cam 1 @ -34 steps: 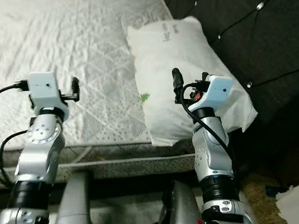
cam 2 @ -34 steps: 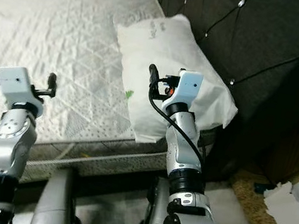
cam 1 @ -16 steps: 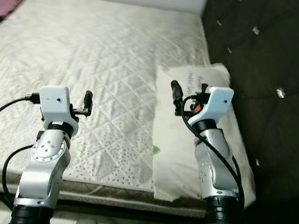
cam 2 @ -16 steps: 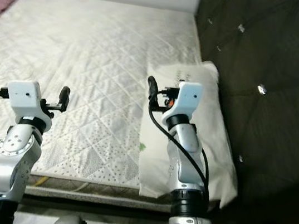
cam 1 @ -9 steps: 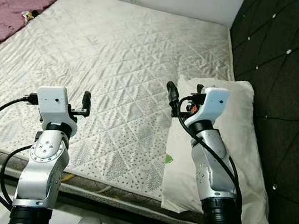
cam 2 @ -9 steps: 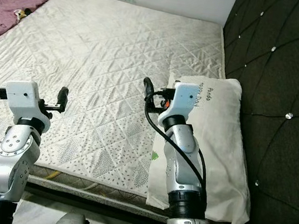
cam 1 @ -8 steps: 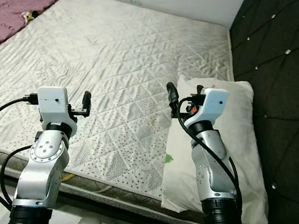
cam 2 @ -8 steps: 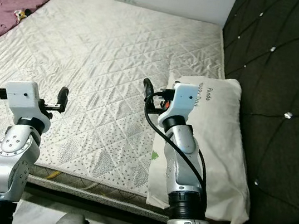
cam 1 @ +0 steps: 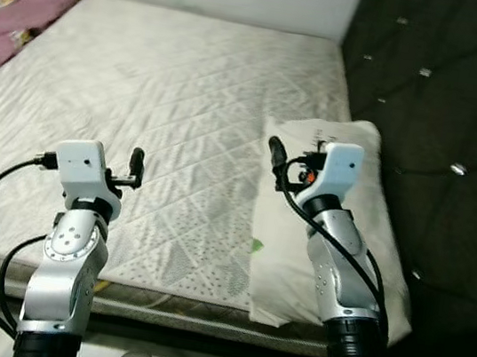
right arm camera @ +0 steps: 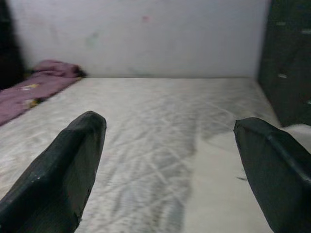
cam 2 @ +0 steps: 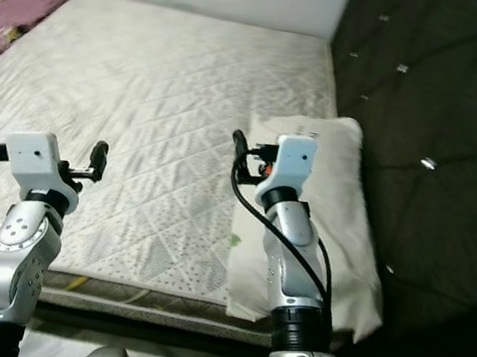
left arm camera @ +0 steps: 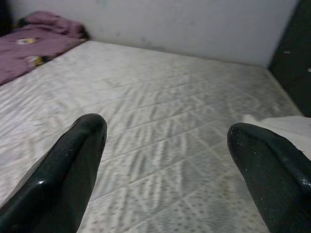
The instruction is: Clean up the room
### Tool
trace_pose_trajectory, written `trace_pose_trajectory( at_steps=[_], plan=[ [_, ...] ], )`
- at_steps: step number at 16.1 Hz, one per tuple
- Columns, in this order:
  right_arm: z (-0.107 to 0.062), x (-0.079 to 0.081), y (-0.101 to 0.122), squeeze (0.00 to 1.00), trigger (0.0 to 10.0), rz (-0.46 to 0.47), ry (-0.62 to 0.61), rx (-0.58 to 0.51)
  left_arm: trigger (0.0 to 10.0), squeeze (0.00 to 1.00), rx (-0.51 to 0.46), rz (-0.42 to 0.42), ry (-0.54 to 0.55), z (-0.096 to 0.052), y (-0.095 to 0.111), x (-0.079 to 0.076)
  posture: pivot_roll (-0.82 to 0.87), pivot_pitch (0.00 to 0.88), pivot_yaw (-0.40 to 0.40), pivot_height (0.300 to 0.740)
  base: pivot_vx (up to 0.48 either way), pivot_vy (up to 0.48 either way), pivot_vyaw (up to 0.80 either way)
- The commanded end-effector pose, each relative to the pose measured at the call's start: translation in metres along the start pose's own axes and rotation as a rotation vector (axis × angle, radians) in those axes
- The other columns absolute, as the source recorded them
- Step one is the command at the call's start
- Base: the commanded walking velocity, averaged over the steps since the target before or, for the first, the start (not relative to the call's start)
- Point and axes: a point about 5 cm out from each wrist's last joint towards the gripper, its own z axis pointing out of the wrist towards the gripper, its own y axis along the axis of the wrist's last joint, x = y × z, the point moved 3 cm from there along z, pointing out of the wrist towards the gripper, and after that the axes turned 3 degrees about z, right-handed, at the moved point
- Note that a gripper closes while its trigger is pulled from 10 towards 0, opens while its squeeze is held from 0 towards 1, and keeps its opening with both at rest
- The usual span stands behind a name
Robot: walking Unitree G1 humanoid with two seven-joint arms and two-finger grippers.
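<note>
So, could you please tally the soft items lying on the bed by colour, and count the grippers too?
White rectangular pillow: 1
Crumpled pink-purple fabric blanket: 1
Open black two-fingered grippers, left and right: 2
Total: 4, all on or above the grey quilted mattress.

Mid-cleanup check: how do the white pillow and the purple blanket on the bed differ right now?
The white pillow lies flat along the headboard side, while the purple blanket sits bunched at the far left corner. The pillow is plain white with faint print; the blanket is purple with small patches. The pillow lies just under the right pincer; the blanket is far from both pincers. Both rest on the mattress.
</note>
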Motion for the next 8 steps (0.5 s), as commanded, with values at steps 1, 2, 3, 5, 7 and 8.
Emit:
trace_pose_trajectory(
  at_steps=[1, 2, 3, 5, 7, 8],
  plan=[
    [-0.005, -0.011, 0.007, 0.0, 10.0, -0.006, -0.049, -0.026, 10.0, 0.0, -0.018, -0.007, 0.0, -0.003, 0.004, 0.002, -0.03, 0.0, -0.012, 0.74, 0.0, 0.0, 0.0],
    [-0.009, -0.02, 0.008, 0.0, 10.0, -0.016, -0.087, -0.028, 10.0, 0.0, -0.017, -0.031, 0.022, -0.004, 0.004, 0.007, -0.03, 0.0, -0.011, 0.74, 0.0, 0.0, 0.0],
    [-0.011, -0.024, 0.008, 0.0, 10.0, -0.016, -0.105, -0.026, 10.0, 0.0, -0.014, -0.041, 0.022, -0.004, 0.003, 0.007, -0.04, 0.0, -0.01, 0.74, 0.0, 0.0, 0.0],
    [-0.012, -0.027, 0.008, 0.0, 10.0, -0.053, -0.129, -0.015, 10.0, 0.0, -0.018, -0.031, -0.008, -0.005, 0.004, 0.003, -0.05, 0.0, -0.007, 0.74, 0.0, 0.0, 0.0],
    [-0.017, -0.038, -0.018, 0.0, 10.0, -0.117, -0.187, 0.161, 10.0, 0.0, -0.044, 0.011, -0.017, -0.004, 0.009, 0.0, -0.05, 0.0, -0.009, 0.74, 0.0, 0.0, 0.0],
    [-0.019, -0.041, -0.025, 0.0, 10.0, -0.105, -0.197, 0.204, 10.0, 0.0, -0.059, 0.02, -0.012, -0.004, 0.012, 0.0, -0.05, 0.0, -0.01, 0.74, 0.0, 0.0, 0.0]
  ],
)
